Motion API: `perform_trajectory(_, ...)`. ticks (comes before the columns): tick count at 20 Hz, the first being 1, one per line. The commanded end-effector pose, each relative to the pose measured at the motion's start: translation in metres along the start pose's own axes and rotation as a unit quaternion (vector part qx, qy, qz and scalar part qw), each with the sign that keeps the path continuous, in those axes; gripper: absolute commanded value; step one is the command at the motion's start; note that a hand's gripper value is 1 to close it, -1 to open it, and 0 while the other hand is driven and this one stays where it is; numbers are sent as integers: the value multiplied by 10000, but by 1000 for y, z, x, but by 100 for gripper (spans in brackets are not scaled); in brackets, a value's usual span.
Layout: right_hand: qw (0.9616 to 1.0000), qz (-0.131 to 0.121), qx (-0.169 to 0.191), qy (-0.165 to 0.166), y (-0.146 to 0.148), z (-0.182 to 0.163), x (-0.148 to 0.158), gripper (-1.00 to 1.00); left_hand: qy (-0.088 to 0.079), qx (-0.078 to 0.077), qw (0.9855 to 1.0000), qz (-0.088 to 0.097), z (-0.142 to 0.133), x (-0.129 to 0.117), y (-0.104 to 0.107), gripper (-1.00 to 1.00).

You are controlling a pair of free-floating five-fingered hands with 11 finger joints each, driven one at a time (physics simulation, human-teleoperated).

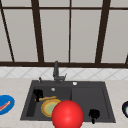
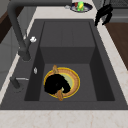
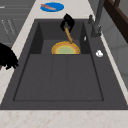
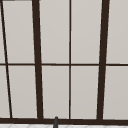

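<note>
— Where was the left hand [image 1: 38, 94]?

— Over the left basin of the dark sink [image 1: 105, 100], fingers curled round a long brown stick above the round yellow-rimmed plate [image 1: 49, 107], which lay on the basin floor.

— And the right hand [image 1: 94, 114]?

— At the sink's front right edge, hanging in the air with fingers loosely bent downward, holding nothing.

— Anything else?

— A big red ball [image 1: 67, 114] in front, a blue plate [image 1: 5, 104] left on the counter, and the dark faucet [image 1: 56, 71] behind.
</note>
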Motion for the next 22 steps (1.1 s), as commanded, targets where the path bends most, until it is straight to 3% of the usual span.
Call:
perform_trajectory(1, 10000, 0, 0, 0, 0, 0, 0, 0, -128, 3, 9992, -382, 4, 21, 12, 100)
perform_trajectory(9, 10000, 0, 0, 0, 0, 0, 0, 0, -19, -89, 9997, -238, 9, 72, 37, 100)
perform_trajectory(11, 10000, 0, 0, 0, 0, 0, 0, 0, -63, -117, 9996, -233, 15, 86, 42, 100)
perform_trajectory(13, 10000, 0, 0, 0, 0, 0, 0, 0, -192, -28, 9993, -318, 19, 98, 48, 100)
perform_trajectory(22, 10000, 0, 0, 0, 0, 0, 0, 0, -219, -18, 9995, -223, 54, 150, 87, 100)
